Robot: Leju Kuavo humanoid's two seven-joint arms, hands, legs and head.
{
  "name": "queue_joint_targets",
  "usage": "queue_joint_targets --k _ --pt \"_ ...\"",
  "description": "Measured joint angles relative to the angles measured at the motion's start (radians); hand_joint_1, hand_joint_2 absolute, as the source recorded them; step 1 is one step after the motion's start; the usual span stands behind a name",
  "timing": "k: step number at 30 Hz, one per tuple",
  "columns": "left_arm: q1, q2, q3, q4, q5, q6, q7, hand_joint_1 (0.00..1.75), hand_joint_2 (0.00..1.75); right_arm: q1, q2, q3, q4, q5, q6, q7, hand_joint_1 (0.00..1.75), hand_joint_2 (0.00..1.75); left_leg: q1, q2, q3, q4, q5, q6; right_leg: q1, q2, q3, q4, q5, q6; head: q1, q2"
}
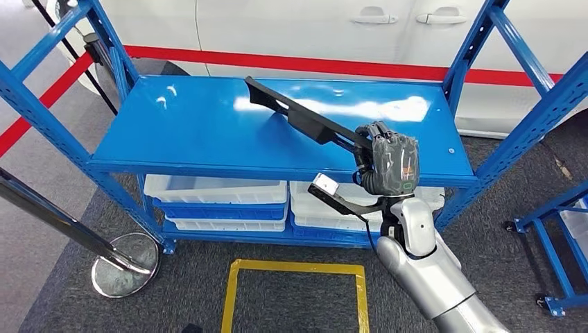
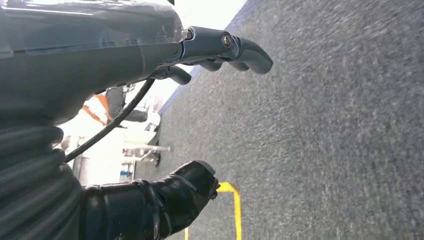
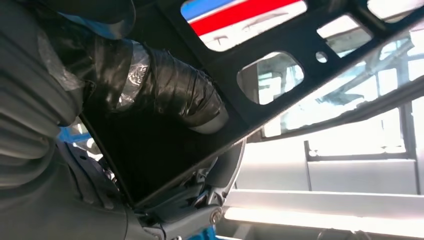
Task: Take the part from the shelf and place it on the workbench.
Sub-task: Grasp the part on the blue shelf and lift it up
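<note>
My right robot hand (image 1: 390, 161) is clamped on the near end of the long black plastic part (image 1: 298, 114), at the front right of the blue shelf (image 1: 194, 132). The part slants up and away to the left, its far end raised above the shelf's top board. In the right wrist view my taped thumb (image 3: 180, 95) presses on the part's (image 3: 280, 55) perforated face. My left robot hand (image 2: 165, 125) hangs over grey carpet (image 2: 325, 130), thumb and fingers apart, holding nothing. White bins (image 1: 218, 189) sit on the shelf's lower level. Yellow tape (image 1: 295, 267) marks the floor.
</note>
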Motion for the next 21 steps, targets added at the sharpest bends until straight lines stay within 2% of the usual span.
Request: queue_joint_targets --k 2,3,4,5,7,8,9,10,11,12,13,14,15,17,18,19,21 --pt "0.000 0.000 0.003 0.000 0.000 0.000 0.006 0.00 1.75 -0.011 0.002 0.000 0.018 -0.009 0.000 -0.001 1.75 1.75 0.001 -0.001 -0.006 0.003 0.003 -0.014 0.000 -0.001 -0.010 -0.005 0.008 -0.021 -0.001 0.000" --pt "0.000 0.000 0.004 0.000 0.000 -0.001 0.008 0.00 1.75 -0.017 0.004 0.001 0.027 -0.011 0.000 -0.002 1.75 1.75 0.003 -0.002 -0.014 0.014 -0.011 -0.021 -0.001 -0.002 -0.015 -0.007 0.016 -0.032 -0.002 0.000" --pt "0.000 0.000 0.005 0.000 0.000 -0.001 0.010 0.00 1.75 -0.022 0.005 0.001 0.033 -0.013 0.000 -0.002 1.75 1.75 0.005 -0.002 -0.026 0.040 -0.038 -0.025 -0.002 -0.004 -0.021 -0.011 0.024 -0.042 -0.004 0.000" --pt "0.000 0.000 0.006 0.000 0.000 -0.001 0.011 0.00 1.75 -0.027 0.007 0.001 0.040 -0.014 0.000 -0.002 1.75 1.75 0.006 -0.002 -0.042 0.085 -0.079 -0.027 -0.002 -0.006 -0.028 -0.013 0.032 -0.050 -0.006 0.000" --pt "0.000 0.000 0.009 0.000 0.000 -0.001 0.012 0.00 1.75 -0.033 0.010 0.001 0.051 -0.014 0.000 -0.002 1.75 1.75 0.006 -0.002 -0.077 0.202 -0.158 -0.030 0.002 -0.007 -0.047 -0.013 0.048 -0.057 -0.009 0.000" --pt "0.000 0.000 0.010 0.000 0.000 -0.001 0.012 0.00 1.75 -0.035 0.011 0.001 0.055 -0.015 0.000 -0.002 1.75 1.75 0.006 -0.002 -0.083 0.244 -0.175 -0.031 0.004 -0.007 -0.058 -0.012 0.056 -0.058 -0.009 0.000" --pt "0.000 0.000 0.011 0.000 0.000 -0.001 0.012 0.00 1.75 -0.036 0.011 0.002 0.059 -0.016 0.000 -0.002 1.75 1.75 0.006 -0.002 -0.075 0.257 -0.171 -0.030 0.006 -0.007 -0.070 -0.011 0.064 -0.057 -0.009 0.000" --pt "0.000 0.000 0.012 0.000 0.000 -0.001 0.013 0.00 1.75 -0.037 0.011 0.002 0.063 -0.019 0.000 -0.002 1.75 1.75 0.006 -0.002 -0.051 0.237 -0.150 -0.029 0.007 -0.007 -0.081 -0.010 0.072 -0.055 -0.009 0.000" --pt "-0.001 0.000 0.013 0.000 0.000 -0.001 0.013 0.00 1.75 -0.039 0.011 0.003 0.065 -0.022 0.000 -0.002 1.75 1.75 0.006 -0.002 -0.009 0.184 -0.123 -0.026 0.007 -0.007 -0.091 -0.010 0.081 -0.052 -0.010 0.000" --pt "-0.002 0.000 0.013 0.000 0.000 -0.001 0.014 0.00 1.75 -0.041 0.011 0.003 0.067 -0.027 0.000 -0.002 1.75 1.75 0.006 -0.003 0.038 0.115 -0.108 -0.022 0.008 -0.007 -0.099 -0.009 0.089 -0.048 -0.010 0.000" --pt "-0.003 0.000 0.013 0.000 0.000 -0.001 0.014 0.00 1.75 -0.045 0.011 0.004 0.069 -0.032 0.000 0.000 1.75 1.75 0.003 -0.004 0.078 0.055 -0.100 -0.019 0.008 -0.007 -0.104 -0.010 0.098 -0.043 -0.009 0.000" --pt "-0.004 0.000 0.013 0.000 0.000 -0.001 0.014 0.00 1.75 -0.047 0.011 0.004 0.071 -0.037 0.000 0.001 1.75 1.75 0.000 -0.005 0.103 0.010 -0.098 -0.015 0.009 -0.007 -0.106 -0.012 0.107 -0.036 -0.009 0.000" --pt "-0.005 -0.001 0.014 0.000 0.000 -0.001 0.014 0.00 1.75 -0.050 0.010 0.005 0.072 -0.041 0.000 0.002 1.75 1.75 -0.003 -0.007 0.112 -0.011 -0.101 -0.011 0.009 -0.007 -0.106 -0.016 0.117 -0.029 -0.009 0.000" --pt "-0.004 -0.001 0.014 0.000 -0.001 -0.002 0.014 0.00 1.75 -0.051 0.009 0.007 0.075 -0.049 0.000 0.003 1.75 1.75 -0.005 -0.006 0.103 -0.021 -0.082 0.001 0.007 -0.007 -0.105 -0.029 0.135 -0.015 -0.011 0.000" --pt "-0.004 -0.001 0.015 0.000 -0.001 -0.002 0.014 0.00 1.75 -0.051 0.007 0.008 0.077 -0.053 0.000 0.002 1.75 1.75 -0.004 -0.005 0.096 -0.026 -0.069 0.009 0.007 -0.007 -0.109 -0.027 0.126 -0.009 -0.010 0.000" --pt "-0.004 -0.001 0.016 0.000 -0.002 -0.002 0.014 0.00 1.75 -0.051 0.006 0.009 0.078 -0.056 0.000 0.001 1.75 1.75 -0.003 -0.003 0.088 -0.032 -0.054 0.019 0.006 -0.006 -0.118 -0.009 0.098 -0.006 -0.008 0.000" --pt "-0.004 0.000 0.016 0.000 -0.003 -0.002 0.013 0.00 1.75 -0.049 0.003 0.009 0.078 -0.062 0.000 -0.002 1.75 1.75 -0.005 0.000 0.063 -0.037 -0.027 0.032 0.006 -0.006 -0.148 0.089 -0.003 -0.005 -0.006 0.000"
